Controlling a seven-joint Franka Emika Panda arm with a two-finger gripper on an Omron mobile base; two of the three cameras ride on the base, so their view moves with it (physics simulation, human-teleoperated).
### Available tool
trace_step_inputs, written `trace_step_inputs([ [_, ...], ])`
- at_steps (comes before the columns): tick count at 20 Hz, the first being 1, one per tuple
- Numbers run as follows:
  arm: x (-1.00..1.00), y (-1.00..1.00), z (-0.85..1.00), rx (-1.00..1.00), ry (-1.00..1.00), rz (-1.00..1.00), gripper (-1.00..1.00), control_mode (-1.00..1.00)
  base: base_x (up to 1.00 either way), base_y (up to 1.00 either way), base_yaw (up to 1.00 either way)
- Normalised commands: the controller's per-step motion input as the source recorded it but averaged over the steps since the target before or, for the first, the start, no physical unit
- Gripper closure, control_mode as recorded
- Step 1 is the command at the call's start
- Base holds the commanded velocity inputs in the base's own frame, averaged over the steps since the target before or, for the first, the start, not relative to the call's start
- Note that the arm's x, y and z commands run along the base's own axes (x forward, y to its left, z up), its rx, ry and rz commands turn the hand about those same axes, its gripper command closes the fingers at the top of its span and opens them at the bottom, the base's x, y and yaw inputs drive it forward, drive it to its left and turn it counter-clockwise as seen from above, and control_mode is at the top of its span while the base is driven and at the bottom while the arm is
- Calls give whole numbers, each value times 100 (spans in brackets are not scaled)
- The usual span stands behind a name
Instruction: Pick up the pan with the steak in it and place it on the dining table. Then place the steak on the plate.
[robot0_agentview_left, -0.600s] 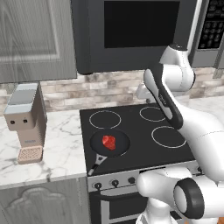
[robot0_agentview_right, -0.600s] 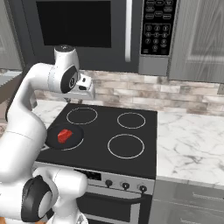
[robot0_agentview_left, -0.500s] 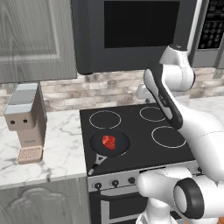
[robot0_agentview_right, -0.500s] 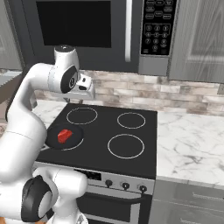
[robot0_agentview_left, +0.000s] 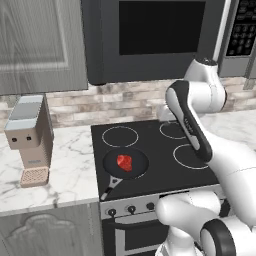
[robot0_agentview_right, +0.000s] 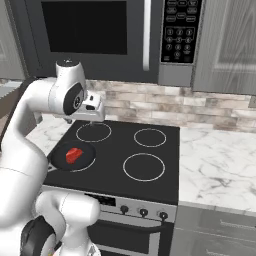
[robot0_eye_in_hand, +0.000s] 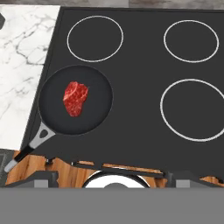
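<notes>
high above the black stovetop (robot0_eye_in_hand: 144, 87) the gripper (robot0_agentview_right: 92, 116) hangs with jaws wide apart and empty, so it should drop toward the pan (robot0_eye_in_hand: 75, 99) on the front-left burner, line its fingers across the short handle (robot0_eye_in_hand: 35, 142), and close firmly there so the steak (robot0_eye_in_hand: 75, 98) stays level.

pan (robot0_agentview_right: 72, 156) near rim hidden behind arm, handle visible

Steak (robot0_eye_in_hand: 75, 98) in pan (robot0_eye_in_hand: 94, 120) on stovetop's (robot0_eye_in_hand: 144, 131) front-left burner.
</notes>
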Motion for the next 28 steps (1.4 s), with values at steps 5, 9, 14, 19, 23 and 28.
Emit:
trace_step_inputs([
  [5, -26, 5, -9, 0, -2, 1, -100, -100, 0, 0, 0],
  [9, -40, 12, -10, 2, -3, 1, -100, -100, 0, 0, 0],
  [14, -24, 39, -12, 1, 0, 2, -100, -100, 0, 0, 0],
  [19, -17, 46, -20, 5, 0, 0, -100, -100, 0, 0, 0],
  [23, -7, 50, -26, 5, 0, 0, -100, -100, 0, 0, 0],
  [28, 0, 50, -35, 3, 2, 0, -100, -100, 0, 0, 0],
])
